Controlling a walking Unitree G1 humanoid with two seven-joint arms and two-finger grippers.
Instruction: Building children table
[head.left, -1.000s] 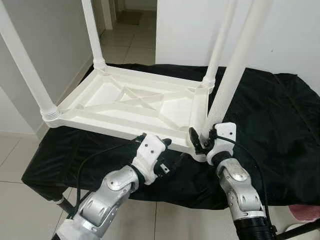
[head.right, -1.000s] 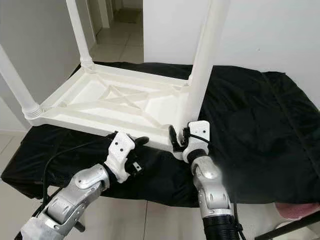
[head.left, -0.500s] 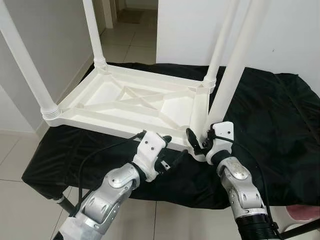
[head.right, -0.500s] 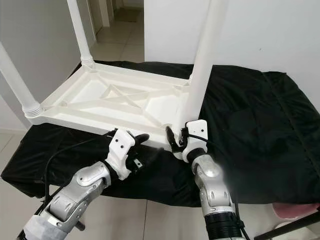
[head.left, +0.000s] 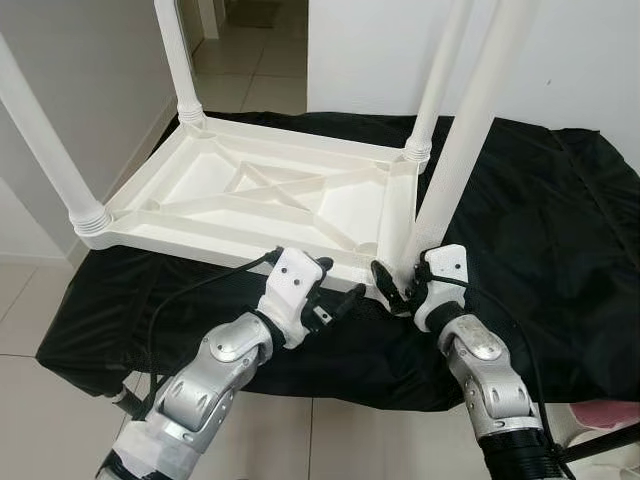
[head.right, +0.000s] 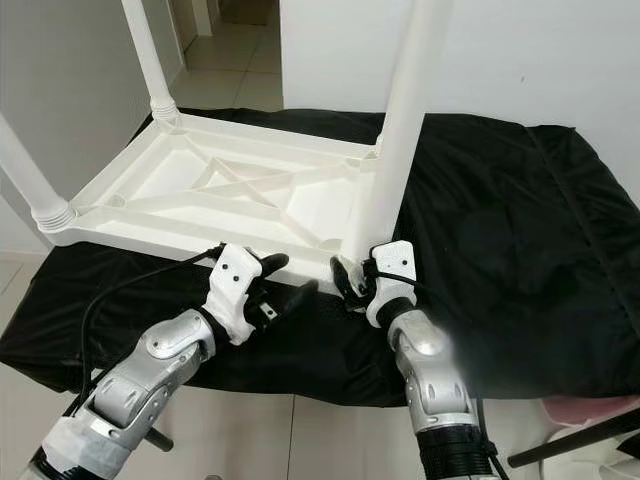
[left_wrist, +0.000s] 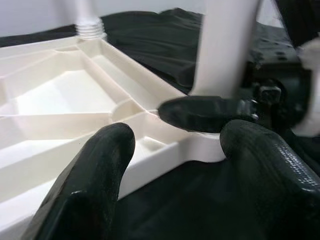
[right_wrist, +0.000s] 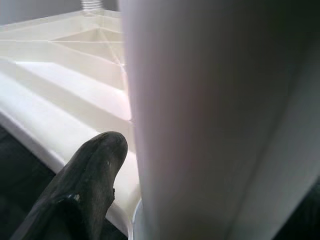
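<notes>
A white plastic children's table (head.left: 200, 245) lies upside down on a black cloth (head.left: 540, 230). Screwed-in legs stand at the far left (head.left: 175, 50), near left (head.left: 40, 130) and far right (head.left: 440, 70) corners. My right gripper (head.left: 400, 285) is open around the base of the near-right leg (head.left: 470, 120), right at its corner socket. The right wrist view has that leg (right_wrist: 210, 115) beside one black finger (right_wrist: 85, 185). My left gripper (head.left: 335, 285) is open at the table's near rim, just left of that corner. Its fingers (left_wrist: 95, 185) frame the rim and the leg's base.
The cloth-covered stand ends just in front of my arms, with tiled floor (head.left: 30, 330) below. A grey wall (head.left: 90, 70) is on the left and a white wall (head.left: 590, 60) behind. A doorway (head.left: 240, 20) opens at the back. Something pink (head.left: 610, 415) lies low on the right.
My left gripper has moved forward and right, closer to the table's rim and the near-right corner. The right gripper is open around the leg's base. The camera has shifted slightly.
</notes>
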